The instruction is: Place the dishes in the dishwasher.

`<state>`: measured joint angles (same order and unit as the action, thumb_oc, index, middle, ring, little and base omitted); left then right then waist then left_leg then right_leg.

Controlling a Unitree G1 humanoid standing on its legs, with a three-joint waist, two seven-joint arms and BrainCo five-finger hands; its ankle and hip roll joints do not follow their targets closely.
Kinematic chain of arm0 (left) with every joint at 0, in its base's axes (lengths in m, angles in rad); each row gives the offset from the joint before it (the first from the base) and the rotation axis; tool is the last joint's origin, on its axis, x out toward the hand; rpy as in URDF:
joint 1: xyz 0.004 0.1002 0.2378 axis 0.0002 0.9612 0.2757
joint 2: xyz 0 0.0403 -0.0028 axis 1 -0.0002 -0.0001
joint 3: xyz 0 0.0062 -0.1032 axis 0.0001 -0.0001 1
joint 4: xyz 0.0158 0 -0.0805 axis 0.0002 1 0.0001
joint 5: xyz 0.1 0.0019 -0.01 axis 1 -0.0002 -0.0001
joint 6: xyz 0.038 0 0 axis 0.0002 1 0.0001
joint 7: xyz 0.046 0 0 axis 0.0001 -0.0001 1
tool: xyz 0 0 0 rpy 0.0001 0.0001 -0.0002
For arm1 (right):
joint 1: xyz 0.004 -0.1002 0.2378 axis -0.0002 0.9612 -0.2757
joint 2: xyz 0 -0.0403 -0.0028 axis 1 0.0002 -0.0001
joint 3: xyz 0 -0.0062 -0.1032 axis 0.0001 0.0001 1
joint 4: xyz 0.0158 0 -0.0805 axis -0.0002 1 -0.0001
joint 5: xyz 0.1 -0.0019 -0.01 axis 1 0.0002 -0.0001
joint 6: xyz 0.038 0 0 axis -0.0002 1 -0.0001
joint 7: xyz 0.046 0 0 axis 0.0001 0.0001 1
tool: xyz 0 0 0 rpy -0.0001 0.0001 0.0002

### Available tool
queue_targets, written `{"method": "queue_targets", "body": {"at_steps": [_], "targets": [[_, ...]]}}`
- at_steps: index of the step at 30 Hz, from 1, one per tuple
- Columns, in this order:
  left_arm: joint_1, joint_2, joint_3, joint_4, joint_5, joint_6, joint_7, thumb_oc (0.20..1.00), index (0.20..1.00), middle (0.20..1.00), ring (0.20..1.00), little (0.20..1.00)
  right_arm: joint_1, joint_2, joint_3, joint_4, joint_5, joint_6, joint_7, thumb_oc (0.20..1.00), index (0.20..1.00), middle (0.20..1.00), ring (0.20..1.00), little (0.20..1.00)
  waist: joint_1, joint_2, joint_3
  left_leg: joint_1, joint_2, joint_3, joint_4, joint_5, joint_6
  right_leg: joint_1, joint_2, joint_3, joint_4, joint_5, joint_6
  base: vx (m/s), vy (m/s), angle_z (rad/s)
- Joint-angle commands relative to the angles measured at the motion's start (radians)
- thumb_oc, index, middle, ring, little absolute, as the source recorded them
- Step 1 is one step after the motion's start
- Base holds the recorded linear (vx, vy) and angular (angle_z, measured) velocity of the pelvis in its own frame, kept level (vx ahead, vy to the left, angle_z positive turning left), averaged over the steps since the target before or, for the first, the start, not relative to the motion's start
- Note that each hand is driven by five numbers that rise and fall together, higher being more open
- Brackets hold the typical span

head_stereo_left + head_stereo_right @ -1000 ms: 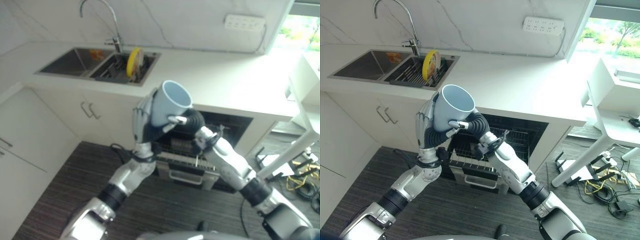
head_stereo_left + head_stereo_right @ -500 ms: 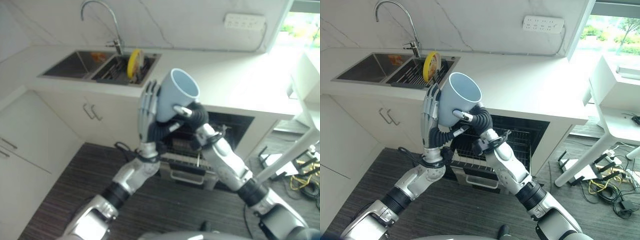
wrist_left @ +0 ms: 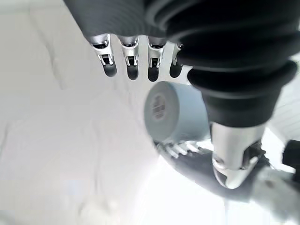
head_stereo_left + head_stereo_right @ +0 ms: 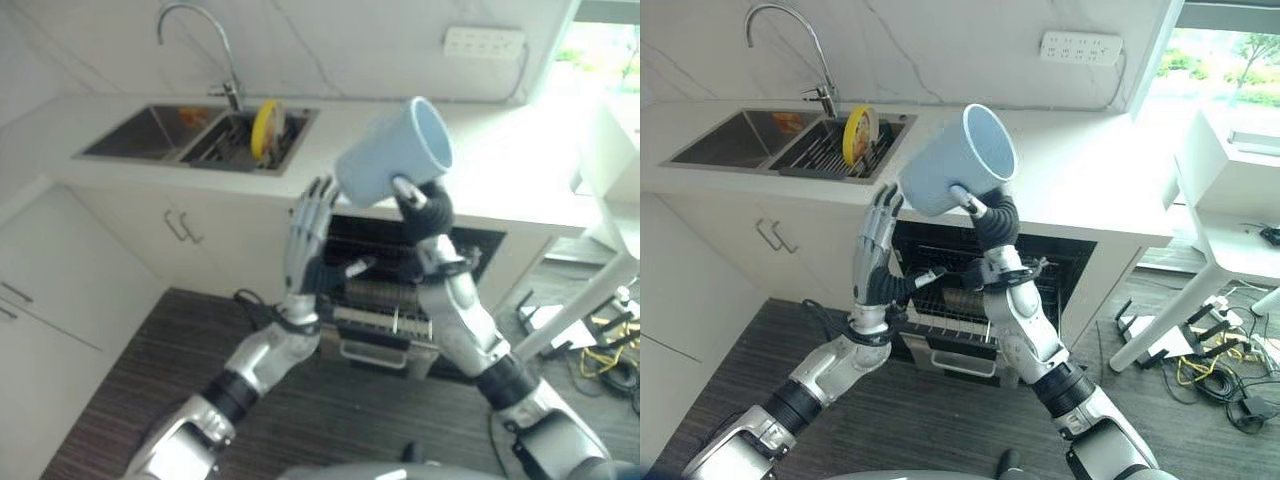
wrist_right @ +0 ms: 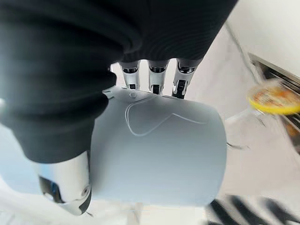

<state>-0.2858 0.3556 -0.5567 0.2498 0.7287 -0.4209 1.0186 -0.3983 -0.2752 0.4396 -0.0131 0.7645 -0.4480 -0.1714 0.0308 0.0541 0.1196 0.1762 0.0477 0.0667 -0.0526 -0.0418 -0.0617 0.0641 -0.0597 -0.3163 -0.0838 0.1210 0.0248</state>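
Observation:
My right hand [image 4: 992, 215] is shut on a pale blue mug [image 4: 962, 162], held high and tilted with its mouth facing up and to the right; the mug [image 5: 159, 147] fills the space past its fingers in the right wrist view. My left hand [image 4: 878, 252] is open with straight fingers, just left of and below the mug, apart from it. The mug's base [image 3: 161, 110] shows past the left hand's fingers [image 3: 132, 70]. Below both hands the dishwasher [image 4: 1040, 280] stands open under the counter, its rack [image 4: 940, 325] pulled out.
A yellow plate [image 4: 857, 134] stands upright in the sink's rack [image 4: 825, 150], beside the tap [image 4: 780, 20]. White cabinet doors [image 4: 740, 250] sit left of the dishwasher. A white table [image 4: 1230, 240] stands at the right, cables under it.
My right hand has lifted the mug up and to the right and tipped it. My left hand let go of the mug and stayed lower, fingers straight.

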Motion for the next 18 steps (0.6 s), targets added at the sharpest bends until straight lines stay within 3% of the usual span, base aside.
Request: {"method": "queue_targets", "body": {"at_steps": [1,8,13,18], "targets": [[-0.025,0.043,-0.024,0.026,-0.093,-0.071,-0.131,1.000,1.000,1.000,1.000,1.000,-0.018,0.025,-0.072,-0.091,-0.041,-0.074,0.037,0.200,0.200,0.200,0.200,0.200,-0.019,-0.051,0.014,-0.026,-0.022,0.080,0.018,-0.055,0.071,0.070,-0.032,0.110,0.132,-0.215,0.060,-0.01,0.043,-0.04],[0.060,0.134,0.009,0.128,-0.136,-0.093,-0.446,1.000,1.000,1.000,1.000,1.000,0.121,-0.073,-0.200,-0.050,-0.019,-0.028,0.191,0.200,0.200,0.200,0.200,0.200,-0.067,-0.037,0.023,-0.030,0.000,0.131,0.049,-0.058,0.064,0.055,-0.038,0.114,0.147,-0.220,0.063,0.01,0.046,-0.14],[0.083,0.169,0.001,0.192,-0.126,-0.091,-0.536,1.000,1.000,1.000,1.000,1.000,0.144,-0.116,-0.242,0.025,-0.014,0.012,0.272,0.200,0.200,0.200,0.200,0.200,-0.081,-0.030,0.040,-0.048,0.004,0.137,0.077,-0.062,0.061,0.042,-0.041,0.113,0.157,-0.224,0.064,0.04,0.038,-0.09],[0.032,0.197,-0.034,0.252,-0.095,-0.036,-0.596,1.000,1.000,1.000,1.000,1.000,0.024,-0.202,-0.261,0.143,-0.040,0.098,0.311,0.200,0.200,0.200,0.200,0.200,-0.086,-0.009,0.123,-0.134,0.000,0.123,0.125,-0.056,0.051,-0.042,-0.059,0.111,0.188,-0.216,0.059,-0.13,0.064,-0.02]]}}
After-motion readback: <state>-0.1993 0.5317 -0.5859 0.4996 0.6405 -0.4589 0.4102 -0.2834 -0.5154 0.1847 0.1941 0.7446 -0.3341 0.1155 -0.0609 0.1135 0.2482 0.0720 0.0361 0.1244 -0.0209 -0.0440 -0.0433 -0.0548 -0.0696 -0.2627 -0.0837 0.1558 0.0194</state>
